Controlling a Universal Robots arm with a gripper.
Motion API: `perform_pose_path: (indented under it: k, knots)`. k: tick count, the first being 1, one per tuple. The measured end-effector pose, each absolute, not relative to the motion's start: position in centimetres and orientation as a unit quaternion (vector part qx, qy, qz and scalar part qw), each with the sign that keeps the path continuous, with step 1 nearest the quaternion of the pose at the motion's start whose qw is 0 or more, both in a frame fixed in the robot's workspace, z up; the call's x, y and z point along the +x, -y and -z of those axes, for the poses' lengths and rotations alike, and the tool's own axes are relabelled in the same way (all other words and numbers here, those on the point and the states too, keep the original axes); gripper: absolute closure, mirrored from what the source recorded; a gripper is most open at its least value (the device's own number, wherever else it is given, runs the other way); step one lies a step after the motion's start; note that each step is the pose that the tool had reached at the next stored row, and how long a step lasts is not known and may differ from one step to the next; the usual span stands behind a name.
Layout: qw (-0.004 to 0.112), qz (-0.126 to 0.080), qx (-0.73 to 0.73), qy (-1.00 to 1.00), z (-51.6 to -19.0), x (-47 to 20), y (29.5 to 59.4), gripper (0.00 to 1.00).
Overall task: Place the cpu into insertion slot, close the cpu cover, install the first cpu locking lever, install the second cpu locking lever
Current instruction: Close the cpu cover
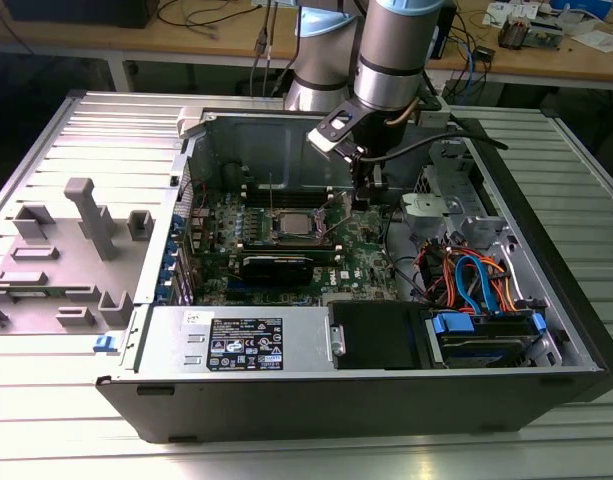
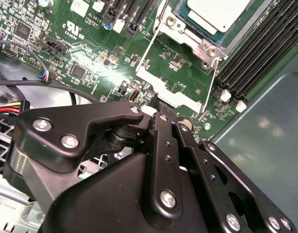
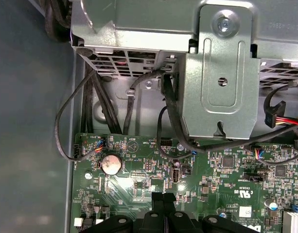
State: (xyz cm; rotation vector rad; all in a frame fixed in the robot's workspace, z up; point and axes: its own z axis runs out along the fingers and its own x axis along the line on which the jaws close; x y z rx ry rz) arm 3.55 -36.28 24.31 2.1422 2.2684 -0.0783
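On the exterior view's left, a grey plastic fixture (image 1: 81, 245) with upright posts lies on the slatted metal tabletop (image 1: 46, 440). Just beside it stands the open computer case (image 1: 286, 410), with its power supply (image 1: 246, 345) along the near wall. Inside, on the green motherboard (image 1: 361, 265), the cpu (image 2: 219, 12) sits silver top up in the insertion slot (image 2: 187, 36), just behind a black graphics card (image 1: 276, 266). In the second wrist view the cpu cover (image 2: 163, 92) is swung open and off the chip, with green board showing through its square window, and two thin locking levers (image 2: 149, 43) run free along its sides. Long black memory slots (image 2: 255, 48) lie beside the socket. On the socket's right in the exterior view, the arm comes down from above and the gripper (image 3: 163, 198) hangs low over the board. Its fingers (image 3: 158, 201) are drawn narrow, tips together with nothing visible between them, right at the cover's outer edge. I cannot tell whether they touch it. Farther right, blue and orange cables (image 1: 471, 280) run over the drive bay.
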Motion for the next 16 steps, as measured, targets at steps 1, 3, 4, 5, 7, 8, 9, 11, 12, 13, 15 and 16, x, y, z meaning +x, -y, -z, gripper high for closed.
perform_pose_path:
  k: [1,3,4,5,7,8,9,11,12,13,15,16]
  knots:
    - [0.01,0.025,0.686,-0.727,-24.3,3.5,36.3,0.89]
    - [0.01,0.025,0.686,-0.727,-24.3,3.5,36.3,0.89]
    - [0.01,0.025,0.686,-0.727,-24.3,3.5,36.3,0.89]
    - [0.01,0.025,0.686,-0.727,-24.4,3.4,36.3,0.89]
    - [0.009,0.024,0.686,-0.727,-24.4,3.4,36.3,0.89]
    - [0.009,0.024,0.686,-0.727,-24.5,3.3,36.3,0.89]
    - [0.009,0.024,0.686,-0.727,-24.5,3.2,36.3,0.89]
    - [0.008,0.023,0.686,-0.727,-24.5,3.0,36.3,0.89]
    - [0.006,0.021,0.686,-0.727,-24.6,2.6,36.3,0.89]
    - [0.006,0.02,0.686,-0.727,-24.5,2.4,36.3,0.89]
    - [0.005,0.019,0.686,-0.727,-24.6,2.2,36.3,0.89]
    - [0.005,0.019,0.686,-0.727,-24.6,2.2,36.3,0.89]
